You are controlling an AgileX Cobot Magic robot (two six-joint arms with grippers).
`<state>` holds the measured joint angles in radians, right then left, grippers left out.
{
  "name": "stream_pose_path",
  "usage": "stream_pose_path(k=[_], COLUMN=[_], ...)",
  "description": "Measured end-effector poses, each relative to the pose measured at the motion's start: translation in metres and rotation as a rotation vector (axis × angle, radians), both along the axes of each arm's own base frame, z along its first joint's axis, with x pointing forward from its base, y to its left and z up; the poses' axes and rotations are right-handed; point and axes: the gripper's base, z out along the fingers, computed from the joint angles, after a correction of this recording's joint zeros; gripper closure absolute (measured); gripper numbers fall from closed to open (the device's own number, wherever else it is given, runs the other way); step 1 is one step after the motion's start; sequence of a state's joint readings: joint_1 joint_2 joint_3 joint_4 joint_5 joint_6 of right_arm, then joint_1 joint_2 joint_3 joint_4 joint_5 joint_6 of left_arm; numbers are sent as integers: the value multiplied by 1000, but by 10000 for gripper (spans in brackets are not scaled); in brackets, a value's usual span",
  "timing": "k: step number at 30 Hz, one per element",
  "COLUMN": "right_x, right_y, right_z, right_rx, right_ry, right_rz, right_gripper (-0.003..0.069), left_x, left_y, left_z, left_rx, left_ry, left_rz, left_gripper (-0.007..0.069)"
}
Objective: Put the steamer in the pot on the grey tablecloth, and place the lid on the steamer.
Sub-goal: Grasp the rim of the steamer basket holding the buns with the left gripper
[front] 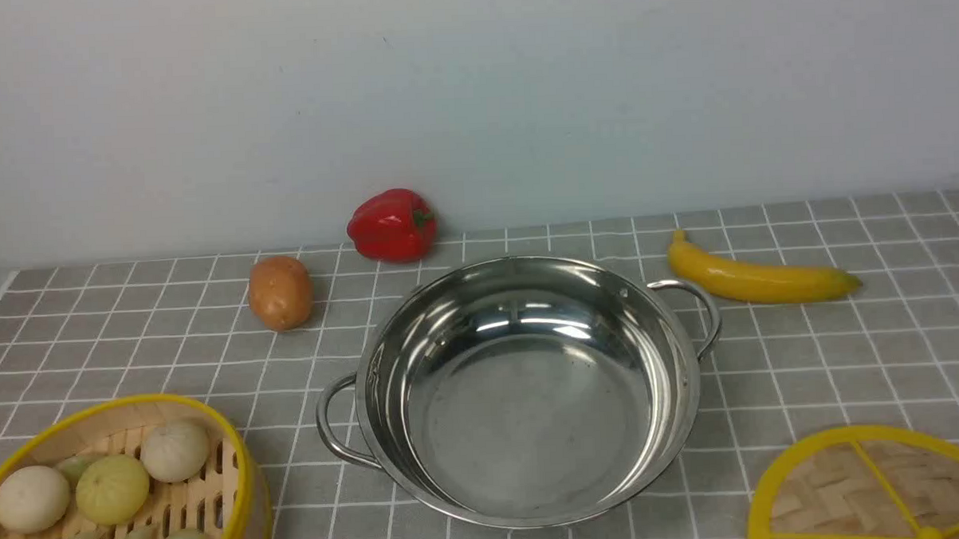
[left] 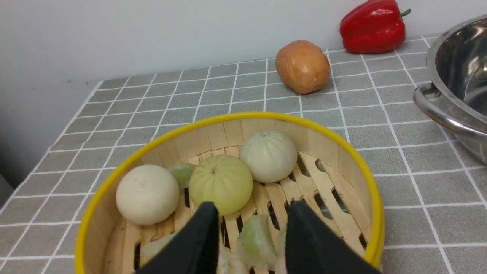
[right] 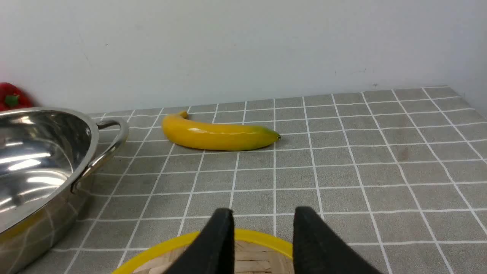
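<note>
The steamer (front: 235,469), a bamboo basket with yellow rim holding buns and dumplings, sits on the grey tablecloth (front: 849,352) at the near left. It takes up the lower middle of the left wrist view (left: 342,167). My left gripper (left: 251,213) is part open and hangs on the near side of the steamer, holding nothing. The shiny pot (front: 524,395) stands empty in the middle; it also shows in both wrist views (left: 452,76) (right: 34,160). The lid (front: 878,487), a woven disc with yellow spokes, lies at the near right. My right gripper (right: 262,219) is part open, nearer than the lid's far rim (right: 266,238). Neither gripper shows in the front view.
A red bell pepper (front: 392,225) and a brown potato (front: 281,292) lie behind the pot on the left. A yellow banana (front: 759,280) lies behind it on the right. A pale wall closes off the back.
</note>
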<state>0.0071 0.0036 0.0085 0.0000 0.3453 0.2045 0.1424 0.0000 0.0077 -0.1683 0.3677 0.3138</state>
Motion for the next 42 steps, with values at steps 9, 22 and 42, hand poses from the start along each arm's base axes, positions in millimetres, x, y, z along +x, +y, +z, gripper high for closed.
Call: stream_pose_path(k=[9, 22, 42], right_x=[0, 0, 0], right_y=[0, 0, 0], right_z=[0, 0, 0], right_rx=[0, 0, 0], right_ry=[0, 0, 0], right_rz=[0, 0, 0], right_gripper=[419, 419, 419], left_x=[0, 0, 3], left_y=[0, 0, 3], left_z=[0, 0, 30], left_rx=[0, 0, -637], left_ry=[0, 0, -378], left_rz=[0, 0, 111], left_gripper=[382, 382, 382])
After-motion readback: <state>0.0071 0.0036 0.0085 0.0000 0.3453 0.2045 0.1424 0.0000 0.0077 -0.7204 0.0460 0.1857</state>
